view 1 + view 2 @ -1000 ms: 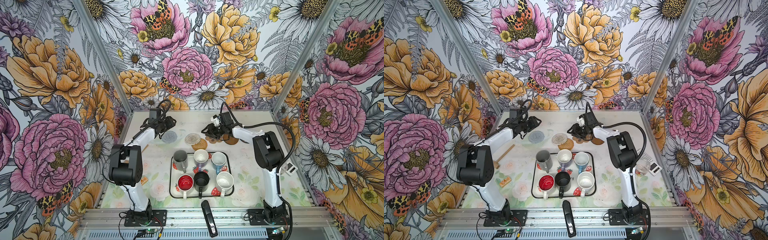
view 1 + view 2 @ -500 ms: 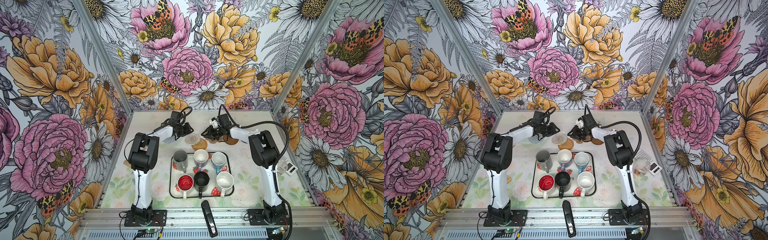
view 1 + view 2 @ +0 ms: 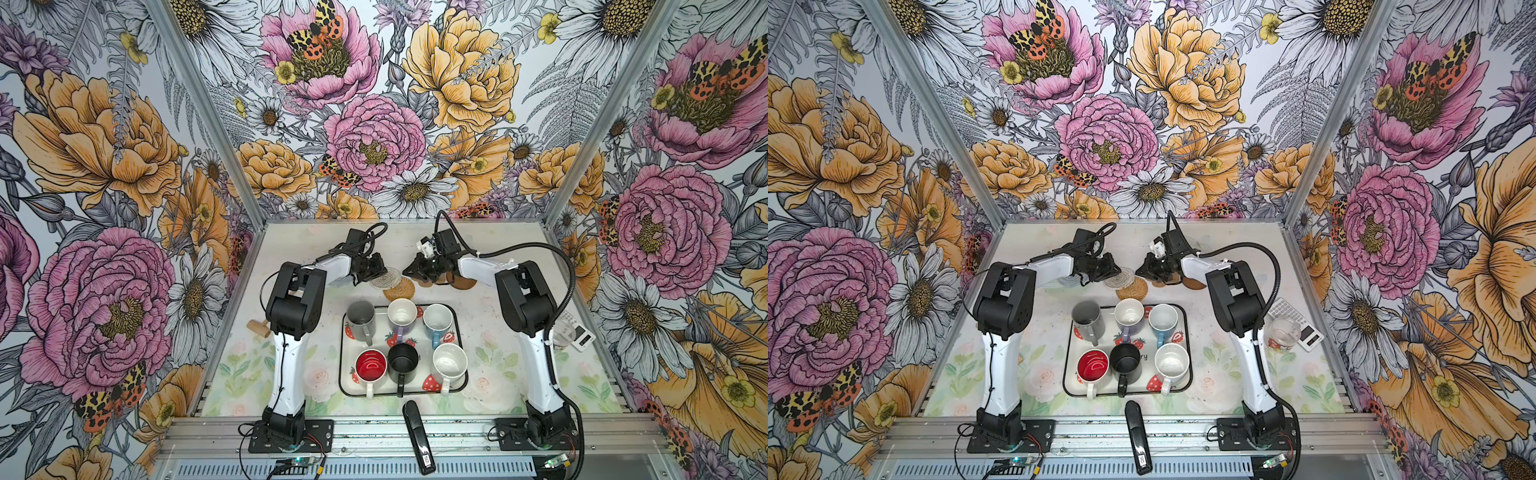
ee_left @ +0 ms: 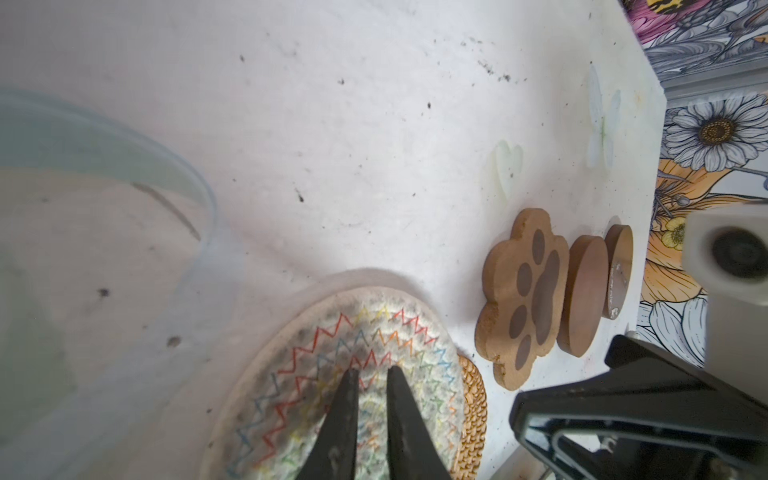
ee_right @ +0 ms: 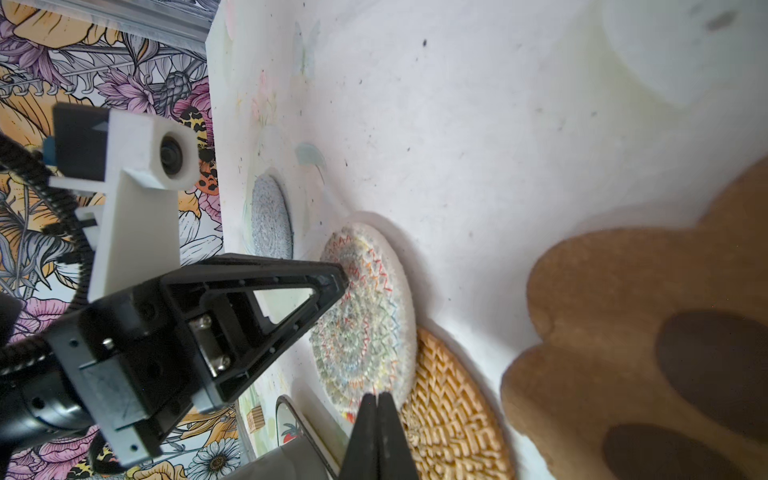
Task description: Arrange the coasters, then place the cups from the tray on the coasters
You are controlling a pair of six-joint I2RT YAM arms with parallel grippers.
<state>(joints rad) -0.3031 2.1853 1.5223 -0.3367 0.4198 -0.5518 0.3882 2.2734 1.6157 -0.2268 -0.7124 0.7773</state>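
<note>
At the table's back, a white woven coaster with coloured zigzag stitching partly overlaps a tan rattan coaster. My left gripper has its tips on the white one, open by only a narrow gap. My right gripper is shut a little above the table, close to these two coasters. Beside them lie a paw coaster and two brown discs, with a grey-blue coaster further left. Several mugs stand in the strawberry tray, among them grey, black and red-lined.
A black handheld device lies across the front rail. A small wooden piece sits by the left arm. A glass and a white calculator sit by the right wall. Floral walls close in three sides.
My left gripper has moved right from the grey-blue coaster to the white one, narrowing its jaws. The right gripper has closed with hardly any shift.
</note>
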